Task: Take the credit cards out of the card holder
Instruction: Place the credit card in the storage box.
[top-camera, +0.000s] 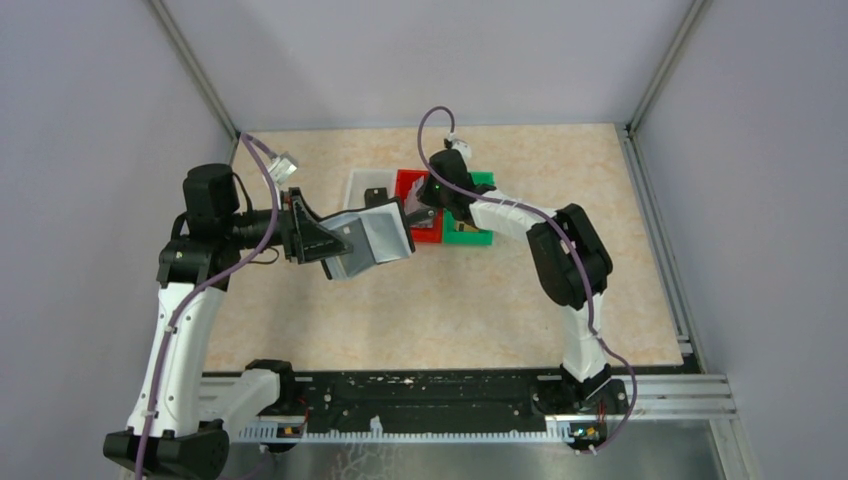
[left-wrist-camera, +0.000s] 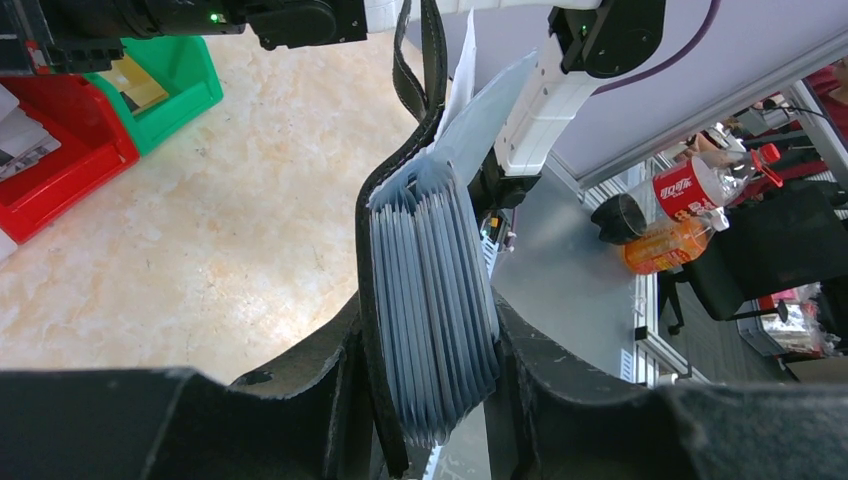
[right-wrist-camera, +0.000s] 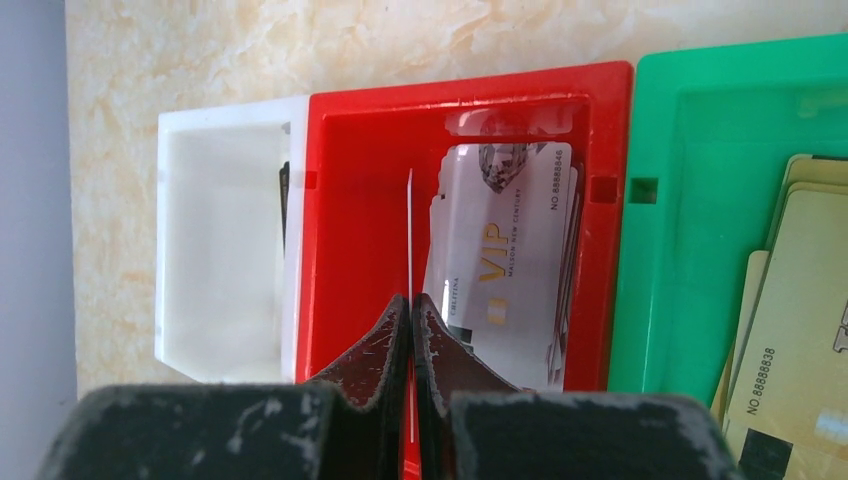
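Right wrist | card (right-wrist-camera: 410, 230) edge-on, pinched between jaws | above red bin (right-wrist-camera: 355, 250)

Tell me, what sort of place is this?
Most likely a robotics lab test cell: a left arm and right arm bolted to a metal rail, plain grey walls with aluminium framing around a small table, and drink bottles standing just outside.

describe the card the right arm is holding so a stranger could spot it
On the table, a white bin, a red bin and a green bin sit side by side. Over the red bin, the right arm's jaws are shut on one card. Unlike the silvery VIP cards lying flat in that bin, it stands edge-on, showing as a thin pale line.
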